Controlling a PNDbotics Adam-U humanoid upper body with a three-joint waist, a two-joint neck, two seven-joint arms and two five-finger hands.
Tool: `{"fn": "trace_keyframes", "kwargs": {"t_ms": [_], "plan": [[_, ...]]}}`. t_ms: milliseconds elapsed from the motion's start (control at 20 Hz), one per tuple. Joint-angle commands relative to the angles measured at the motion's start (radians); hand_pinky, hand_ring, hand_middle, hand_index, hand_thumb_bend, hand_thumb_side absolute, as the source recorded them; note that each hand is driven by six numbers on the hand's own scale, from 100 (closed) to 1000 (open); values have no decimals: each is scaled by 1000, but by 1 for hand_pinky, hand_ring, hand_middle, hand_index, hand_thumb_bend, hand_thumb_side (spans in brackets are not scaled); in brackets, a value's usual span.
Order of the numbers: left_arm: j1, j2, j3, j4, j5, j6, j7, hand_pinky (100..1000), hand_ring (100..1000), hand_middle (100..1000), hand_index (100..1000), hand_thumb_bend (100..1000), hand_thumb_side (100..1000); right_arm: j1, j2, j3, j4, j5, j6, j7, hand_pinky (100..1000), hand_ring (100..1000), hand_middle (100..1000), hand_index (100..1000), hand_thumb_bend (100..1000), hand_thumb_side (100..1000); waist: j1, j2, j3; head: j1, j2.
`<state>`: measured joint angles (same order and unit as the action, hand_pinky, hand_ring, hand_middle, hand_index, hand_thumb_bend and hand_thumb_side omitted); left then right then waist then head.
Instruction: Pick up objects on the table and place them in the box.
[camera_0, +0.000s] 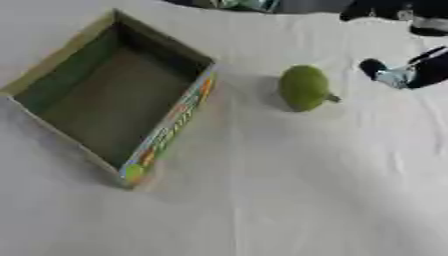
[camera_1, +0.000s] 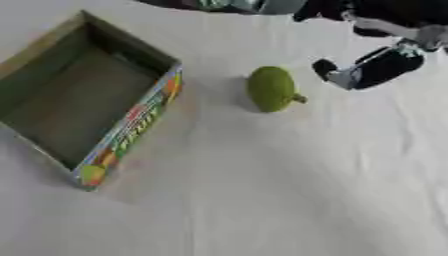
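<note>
Left eye view: cardboard box (camera_0: 166, 131), open and empty, toward table's (camera_0: 289, 200) left edge; green pear-like fruit (camera_0: 304, 88) right of it, apart. Right eye view: right hand (camera_1: 343, 74) just beside fruit, toward far right corner; finger state cannot tell.

White cloth-covered table (camera_0: 289, 190) filling nearly the whole view, faint creases running across it (one straight fold down the middle), soft even light, dark blurred shapes (camera_1: 227, 5) along the far edge
</note>
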<state>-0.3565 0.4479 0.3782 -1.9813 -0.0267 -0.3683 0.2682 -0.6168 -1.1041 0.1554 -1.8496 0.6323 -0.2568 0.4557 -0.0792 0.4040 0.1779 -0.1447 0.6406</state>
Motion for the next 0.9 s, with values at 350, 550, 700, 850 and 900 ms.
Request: {"fn": "trace_keyframes", "kwargs": {"t_ms": [350,550,700,850,900], "plan": [[-2,32,8,-19,-3,-1,-3,597,650,622,739,100,566,-5,-46,-19,-24,-4,4,-4,876,915,871,962,156,487,4,-20,1,0,-9],[-3,32,7,-19,-2,-1,-5,597,650,622,739,100,566,-9,-43,-11,-23,-12,2,5,880,918,872,963,137,476,3,-20,3,-2,-6],[-3,32,6,-19,-2,-1,-7,597,650,623,739,100,567,-18,-39,2,-14,-17,-2,20,883,920,873,963,116,465,3,-20,5,-4,-5],[-3,30,4,-19,0,-1,-10,597,650,623,739,100,567,-38,-27,28,6,-21,-10,41,886,921,874,964,103,457,2,-19,7,-10,-1],[-3,30,4,-19,0,-1,-11,596,650,623,739,100,567,-45,-22,35,15,-21,-12,46,887,922,874,965,100,456,2,-19,7,-12,0]]}}
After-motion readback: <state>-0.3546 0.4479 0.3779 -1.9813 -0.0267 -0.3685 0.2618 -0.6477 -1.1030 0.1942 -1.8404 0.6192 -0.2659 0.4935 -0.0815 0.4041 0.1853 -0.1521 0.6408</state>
